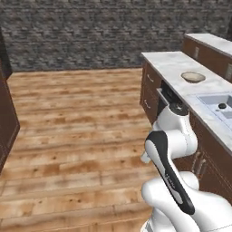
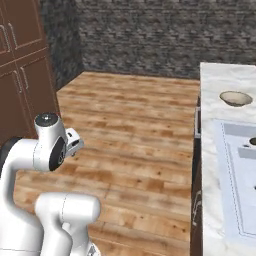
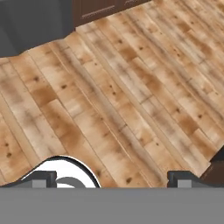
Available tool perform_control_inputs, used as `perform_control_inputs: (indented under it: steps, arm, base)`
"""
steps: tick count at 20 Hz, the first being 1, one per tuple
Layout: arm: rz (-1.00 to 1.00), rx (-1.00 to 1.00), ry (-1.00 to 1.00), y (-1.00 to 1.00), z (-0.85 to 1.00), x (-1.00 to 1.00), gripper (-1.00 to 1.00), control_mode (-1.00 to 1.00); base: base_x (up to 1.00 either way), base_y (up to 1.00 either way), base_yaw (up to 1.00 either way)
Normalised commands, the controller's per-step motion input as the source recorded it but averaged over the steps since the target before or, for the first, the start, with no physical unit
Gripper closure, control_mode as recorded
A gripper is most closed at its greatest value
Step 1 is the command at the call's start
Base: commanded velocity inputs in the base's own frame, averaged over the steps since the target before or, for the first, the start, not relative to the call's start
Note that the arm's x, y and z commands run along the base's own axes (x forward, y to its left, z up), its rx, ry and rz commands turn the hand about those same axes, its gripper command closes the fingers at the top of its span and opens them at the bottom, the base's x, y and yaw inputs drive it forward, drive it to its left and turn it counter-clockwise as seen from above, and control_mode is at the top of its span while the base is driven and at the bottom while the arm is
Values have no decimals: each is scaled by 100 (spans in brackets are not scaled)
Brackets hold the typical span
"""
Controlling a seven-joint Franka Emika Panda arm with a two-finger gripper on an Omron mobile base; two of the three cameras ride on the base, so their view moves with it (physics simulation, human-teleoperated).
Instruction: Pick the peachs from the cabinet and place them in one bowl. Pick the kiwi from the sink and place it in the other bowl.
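From where I stand the wide floor of warm brown wooden planks [image 1: 77,136] takes up most of the room, running back to a wall of rough dark grey stone [image 1: 90,31]. Against that floor, at the far left, stand tall dark brown wooden cupboard doors [image 2: 20,65] with slim handles. The white robot arm with dark joints [image 1: 170,149] is folded up over the planks, well short of the long counter with a pale marbled top [image 1: 174,63] and brown drawer fronts that borders the floor on the right.

The two-finger gripper [image 3: 112,179] points down at the bare planks; its two small dark fingertips [image 3: 43,178] stand as far apart as they go, and nothing is between them or touching them.

On the marbled counter, back from the floor's right edge, sits the shallow round bowl with an orange-brown rim and greyish inside [image 1: 193,77]. Nearer along the same counter, just beside that bowl, is the pale grey-white rectangular sink [image 1: 217,102] with a small dark drain [image 1: 222,106]. Whether any fruit lies in the basin I cannot tell from here.
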Motion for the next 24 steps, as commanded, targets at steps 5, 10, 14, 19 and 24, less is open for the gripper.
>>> perform_control_inputs:
  steps: [5, 10, 14, 19, 24]
  arm:
    - [0, 0, 0, 0, 0, 0, -100, 100]
    - [0, 0, 0, 0, 0, 0, -100, 100]
    - [0, 0, 0, 0, 0, 0, -100, 100]
    - [0, 0, 0, 0, 0, 0, -100, 100]
    - [0, 0, 0, 0, 0, 0, -100, 100]
  base:
    - [-5, 0, 50]
    - [-7, 0, 50]
    - [-7, 0, 50]
    - [-7, 0, 50]
    - [-7, 0, 50]
